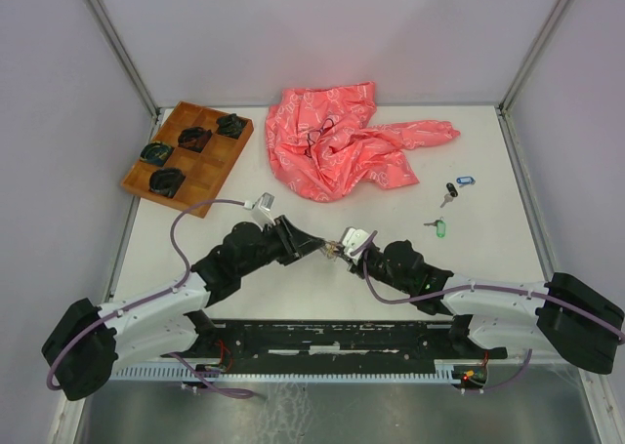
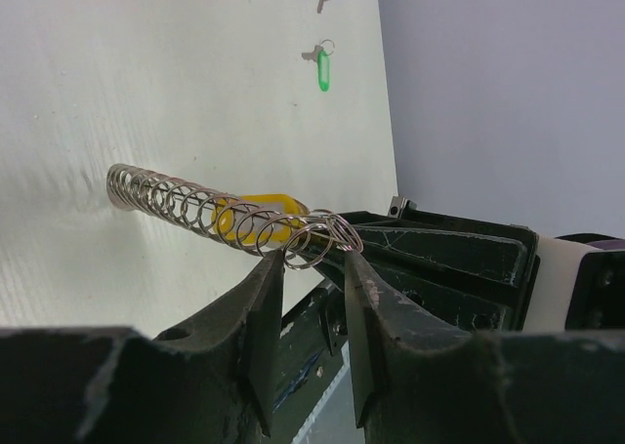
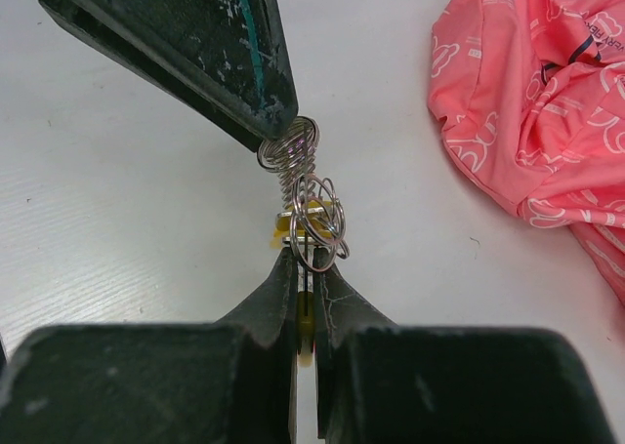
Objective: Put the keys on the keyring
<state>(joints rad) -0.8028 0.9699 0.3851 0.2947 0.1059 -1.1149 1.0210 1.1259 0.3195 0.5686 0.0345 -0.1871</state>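
Note:
The keyring (image 2: 176, 202) is a silver coil hanging over the middle of the table; in the right wrist view the keyring (image 3: 290, 156) runs straight away from the camera. My left gripper (image 2: 314, 261) is closing on one end of the coil between its fingertips. My right gripper (image 3: 305, 259) is shut on a yellow-tagged key (image 3: 305, 332), whose small split ring (image 3: 317, 229) sits against the coil's near end. From above, the left gripper (image 1: 314, 247) and the right gripper (image 1: 340, 251) meet tip to tip. A green key (image 1: 438, 227), a black key (image 1: 450, 190) and a blue-tagged key (image 1: 465, 181) lie at the right.
A crumpled pink cloth (image 1: 342, 146) with a thin dark cord loop (image 1: 317, 137) on it lies at the back centre. A wooden compartment tray (image 1: 210, 176) holding dark items sits at the back left. White walls close in the table on three sides.

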